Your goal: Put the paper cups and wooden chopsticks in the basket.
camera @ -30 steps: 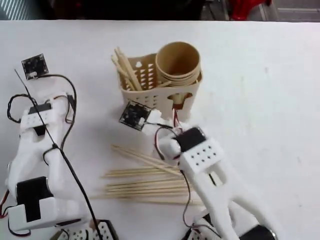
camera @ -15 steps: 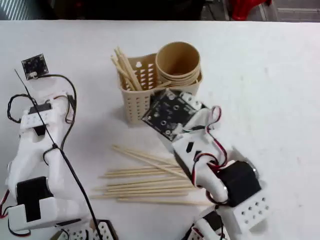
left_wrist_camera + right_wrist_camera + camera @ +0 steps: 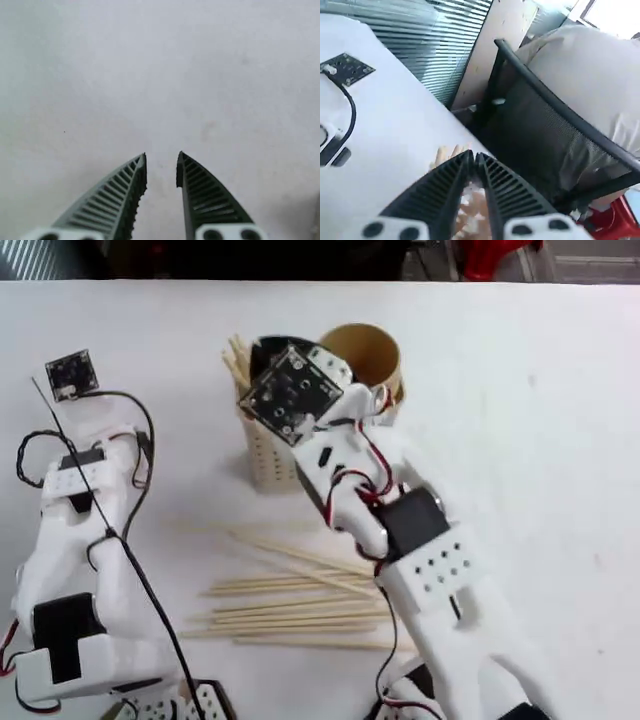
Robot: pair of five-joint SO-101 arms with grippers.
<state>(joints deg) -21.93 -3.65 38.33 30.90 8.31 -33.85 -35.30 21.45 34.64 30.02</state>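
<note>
Your right arm stretches over the single basket near the middle of the counter, its wrist board covering most of the basket's mouth. One paper cup shows its rim inside the basket on the side away from your left arm; any cups nested beneath it cannot be counted. A handful of chopstick tips poke from the basket's opposite corner. Some ten loose chopsticks lie fanned on the counter between the two arms, nearer you than the basket and apart from it. Your right hand hangs above the basket with its fingers drawn almost together, only a thin slit between the tips, and nothing visibly gripped; tan chopstick ends sit just beyond them. Your left hand hovers over bare counter with its fingers a little apart and nothing between them. Half a second ago the right wrist sat in front of the basket, and a second ago lower, by the pile's edge; it has since swung up over the basket. The left arm and the loose pile have not shifted.
</note>
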